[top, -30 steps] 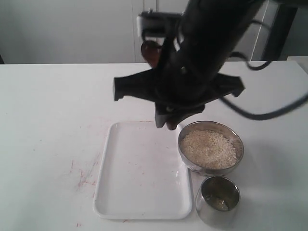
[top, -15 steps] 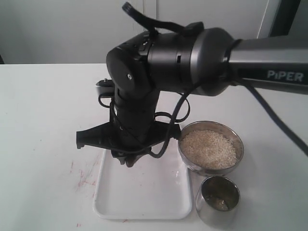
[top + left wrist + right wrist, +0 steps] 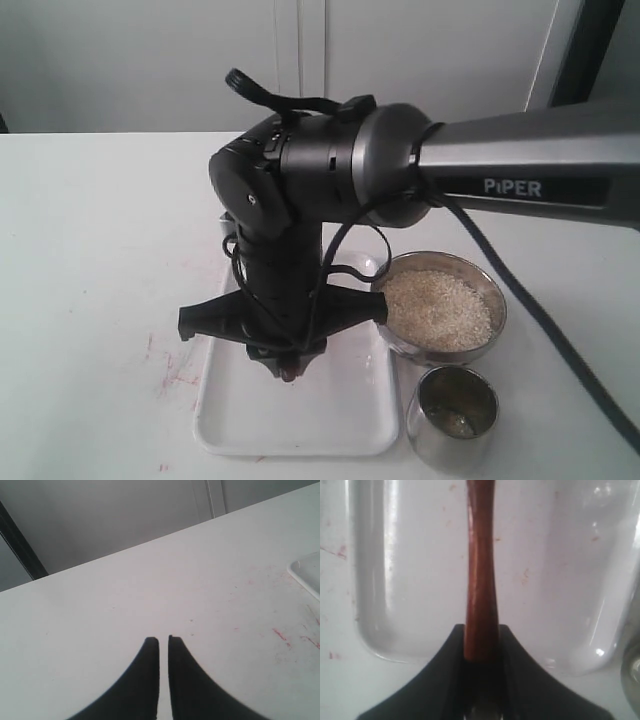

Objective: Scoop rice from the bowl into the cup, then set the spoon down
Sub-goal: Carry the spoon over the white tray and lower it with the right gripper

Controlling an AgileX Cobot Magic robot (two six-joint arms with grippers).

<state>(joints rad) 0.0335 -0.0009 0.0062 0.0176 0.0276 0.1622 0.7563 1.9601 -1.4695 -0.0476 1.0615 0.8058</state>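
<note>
The surface [image 3: 90, 250] I work over is white and plain. A white rectangular tray [image 3: 225, 425] lies flat on it. The bowl [image 3: 497, 300] stands just beside one long edge of the tray, and the cup [image 3: 425, 445] stands close to the bowl, by the tray's corner. Faint red smears [image 3: 175, 372] mark the surface on the tray's other side. My left wrist view shows them too, near a tray corner.
</note>
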